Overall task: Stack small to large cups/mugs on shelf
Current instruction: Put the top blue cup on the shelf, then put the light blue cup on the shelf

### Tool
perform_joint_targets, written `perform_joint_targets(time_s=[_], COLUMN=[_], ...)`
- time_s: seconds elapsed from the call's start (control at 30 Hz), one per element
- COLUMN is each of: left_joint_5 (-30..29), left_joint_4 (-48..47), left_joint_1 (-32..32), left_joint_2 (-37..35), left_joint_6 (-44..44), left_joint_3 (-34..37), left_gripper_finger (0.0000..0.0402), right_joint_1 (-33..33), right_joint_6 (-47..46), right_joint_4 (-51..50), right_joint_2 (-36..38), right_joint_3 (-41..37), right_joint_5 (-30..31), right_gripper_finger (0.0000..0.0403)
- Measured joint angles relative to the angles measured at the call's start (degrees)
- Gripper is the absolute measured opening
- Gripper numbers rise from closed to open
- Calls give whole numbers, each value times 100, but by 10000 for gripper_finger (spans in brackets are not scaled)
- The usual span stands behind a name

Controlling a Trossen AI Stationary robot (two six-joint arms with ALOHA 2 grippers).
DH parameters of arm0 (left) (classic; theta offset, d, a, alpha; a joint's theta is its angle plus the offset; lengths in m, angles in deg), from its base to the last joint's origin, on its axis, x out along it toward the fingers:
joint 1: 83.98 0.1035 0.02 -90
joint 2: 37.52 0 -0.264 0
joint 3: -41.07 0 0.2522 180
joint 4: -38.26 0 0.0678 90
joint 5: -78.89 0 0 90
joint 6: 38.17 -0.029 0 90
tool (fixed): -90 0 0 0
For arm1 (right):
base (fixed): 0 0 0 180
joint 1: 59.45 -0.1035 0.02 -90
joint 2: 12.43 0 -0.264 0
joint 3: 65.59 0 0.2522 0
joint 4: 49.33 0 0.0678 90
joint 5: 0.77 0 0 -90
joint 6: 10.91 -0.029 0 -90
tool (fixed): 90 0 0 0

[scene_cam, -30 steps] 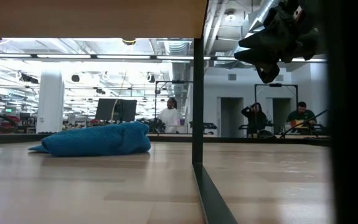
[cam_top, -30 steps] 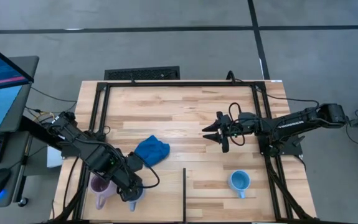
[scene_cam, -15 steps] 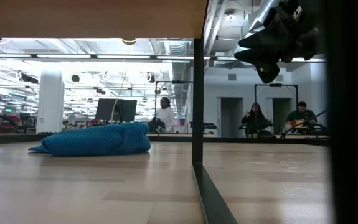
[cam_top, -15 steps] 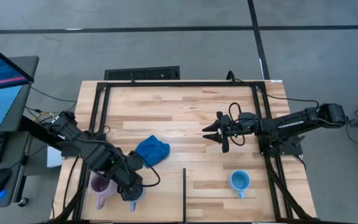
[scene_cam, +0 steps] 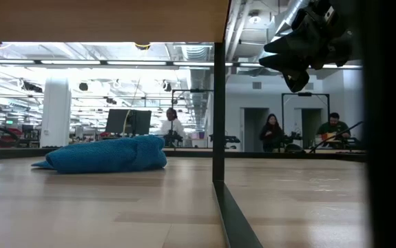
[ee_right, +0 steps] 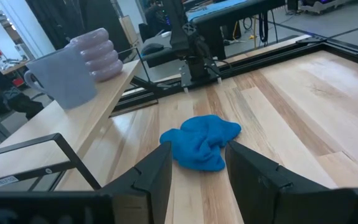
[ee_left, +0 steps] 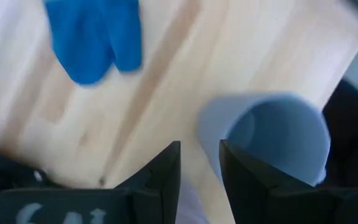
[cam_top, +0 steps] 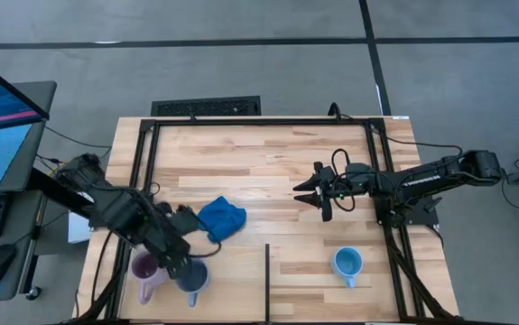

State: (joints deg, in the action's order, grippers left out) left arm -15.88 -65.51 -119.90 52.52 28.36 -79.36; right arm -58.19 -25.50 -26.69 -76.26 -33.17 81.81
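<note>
The grey-blue mug [cam_top: 191, 278] stands upright on the pale shelf [cam_top: 232, 293] near the table's front left. The lilac mug [cam_top: 143, 269] stands just left of it. Both also show in the right wrist view, the grey-blue mug [ee_right: 63, 78] in front of the lilac mug [ee_right: 98, 53]. The light-blue mug [cam_top: 347, 264] stands upright on the tabletop, right of the shelf. My left gripper [cam_top: 178, 264] hangs at the grey-blue mug's far-left side with a narrow gap between its fingers [ee_left: 200, 180]. My right gripper [cam_top: 306, 192] is open and empty above mid-table. My left gripper stands beside the rim of the grey-blue mug [ee_left: 272, 137], coming from above and the far left. I cannot tell whether a finger [ee_left: 244, 174] touches the mug's wall. The mug stands on its base on the shelf.
A royal-blue cloth lump [cam_top: 220, 218] lies on the plank tabletop behind the shelf. A dark upright [cam_top: 267, 280] stands at the shelf's right end. Black frame rails run along the table's left edge [cam_top: 137, 181] and right edge [cam_top: 390, 181]. People show in the room beyond [scene_cam: 273, 131].
My left arm has risen a little by the grey-blue mug. The mug's open top now shows. The mug stays standing beside the lilac mug. My right arm has kept still.
</note>
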Motion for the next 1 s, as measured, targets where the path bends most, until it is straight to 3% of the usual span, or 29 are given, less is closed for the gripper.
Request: perform_joint_targets(time_s=[0.1, 0.3, 0.53, 0.73, 1.0], left_joint_5=[-903, -3499, -5436, -5878, -6028], left_joint_4=[-4, -1, -4, 10, 455], left_joint_1=[0, -84, -367, -428, -429], left_joint_2=[-255, -678, -1284, -1926, -3510], left_joint_6=[-343, -1723, -2606, -2692, -2038], left_joint_3=[0, 0, 0, 390, 2917], left_gripper_finger=[100, 100, 100, 107, 108], right_joint_1=[0, 0, 3, 13, 17], right_joint_6=[0, 0, 25, 430, 463], right_joint_4=[0, 0, 0, -1, -2], right_joint_2=[0, 0, 0, 0, 0], right_joint_3=[0, 0, 0, 0, 0], right_joint_5=[-1, -2, 0, -2, -2], right_gripper_finger=[171, 171, 171, 171, 171])
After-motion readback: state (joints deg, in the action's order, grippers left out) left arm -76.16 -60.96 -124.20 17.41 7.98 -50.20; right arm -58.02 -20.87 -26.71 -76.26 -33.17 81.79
